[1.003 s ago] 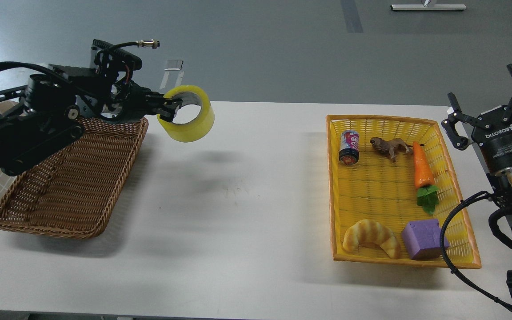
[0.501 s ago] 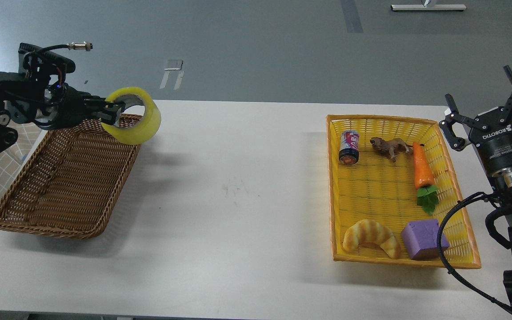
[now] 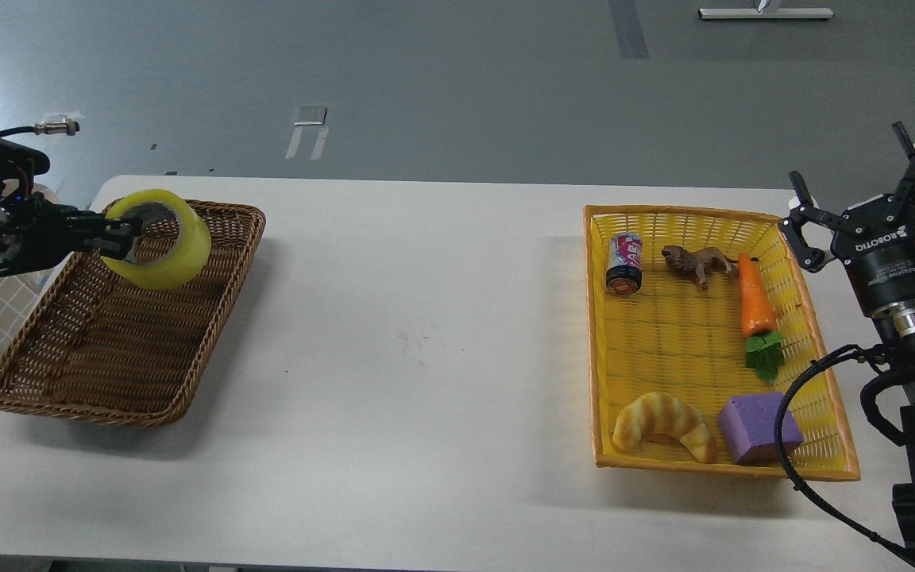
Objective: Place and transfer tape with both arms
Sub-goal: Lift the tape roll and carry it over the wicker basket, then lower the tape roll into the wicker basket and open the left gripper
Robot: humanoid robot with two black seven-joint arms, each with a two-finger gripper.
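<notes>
The tape (image 3: 164,253), a wide yellow translucent roll with a grey-white core, hangs above the far end of the brown wicker basket (image 3: 108,373). My left gripper (image 3: 120,232) is shut on the tape's rim, one finger inside the core. The left arm reaches in from the left edge. My right gripper (image 3: 862,191) is open and empty, fingers spread, held up just right of the yellow basket (image 3: 712,469).
The yellow basket holds a small can (image 3: 623,263), a toy lion (image 3: 696,262), a carrot (image 3: 755,310), a croissant (image 3: 664,425) and a purple block (image 3: 756,427). The white table (image 3: 426,357) lies between the two baskets. A black cable loops at the right.
My left gripper has carried the tape leftward and lower, from over the table's middle-left to above the wicker basket. The right gripper has drifted slightly.
</notes>
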